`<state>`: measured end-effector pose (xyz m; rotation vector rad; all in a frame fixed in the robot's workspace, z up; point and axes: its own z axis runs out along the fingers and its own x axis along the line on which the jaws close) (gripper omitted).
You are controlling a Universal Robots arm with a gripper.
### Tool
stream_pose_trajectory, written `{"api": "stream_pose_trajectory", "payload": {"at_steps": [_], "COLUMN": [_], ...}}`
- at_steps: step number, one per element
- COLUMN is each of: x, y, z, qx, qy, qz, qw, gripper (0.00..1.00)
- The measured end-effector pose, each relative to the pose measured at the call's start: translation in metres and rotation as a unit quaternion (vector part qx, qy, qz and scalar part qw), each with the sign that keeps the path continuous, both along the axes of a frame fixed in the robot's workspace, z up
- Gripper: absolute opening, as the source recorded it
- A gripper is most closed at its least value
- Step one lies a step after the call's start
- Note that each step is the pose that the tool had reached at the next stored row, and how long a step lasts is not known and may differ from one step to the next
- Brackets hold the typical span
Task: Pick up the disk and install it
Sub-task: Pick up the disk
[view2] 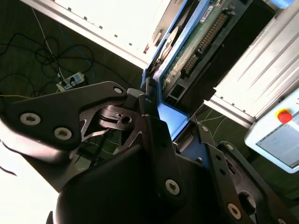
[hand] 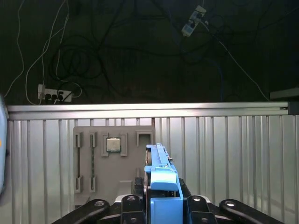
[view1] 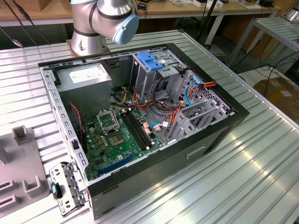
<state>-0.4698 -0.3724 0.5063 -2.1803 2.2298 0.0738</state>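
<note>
Disk [hand: 159, 161]: held edge-on above the ribbed table [hand: 233, 154], near a grey fixture [hand: 93, 172].
Gripper [hand: 161, 198]: jaws clamped on the disk's blue carrier in both wrist views.
Second wrist view: the disk's green circuit-board face.
Fixture: holds what looks like a processor chip [hand: 112, 144].
Exterior view: arm [view1: 100, 18] behind an open computer case [view1: 187, 154].
Case: power supply [view1: 86, 77] in its far-left corner in the exterior view, motherboard [view1: 117, 135] on the floor, blue-topped drive cage [view1: 149, 65] far.

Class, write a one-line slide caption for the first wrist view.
Gripper holding the disk edge-on, ribbed table and grey fixture beyond.
</note>
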Motion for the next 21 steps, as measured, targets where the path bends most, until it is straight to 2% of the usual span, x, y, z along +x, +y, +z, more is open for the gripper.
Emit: {"api": "stream_pose_trajectory", "payload": {"at_steps": [3,5,6,7,8,12,21], "x": [0.0005,0.0037,0.0183,0.0294,0.0336,0.0367,0.0495], "y": [0.0000,0.0000,0.0000,0.0000,0.0000,0.0000,0.0000], "z": [0.0001,0.0000,0.0000,0.0000,0.0000,-0.0001,0.0000], "qx": [0.0000,0.0000,0.0000,0.0000,0.0000,0.0000,0.0000], "qy": [0.0001,0.0000,0.0000,0.0000,0.0000,0.0000,0.0000], "qz": [0.000,0.000,0.000,0.000,0.000,0.000,0.000], "qw": [1.00000,1.00000,1.00000,1.00000,1.00000,1.00000,1.00000], "gripper": [0.37,0.37,0.37,0.37,0.37,0.37,0.37]}}
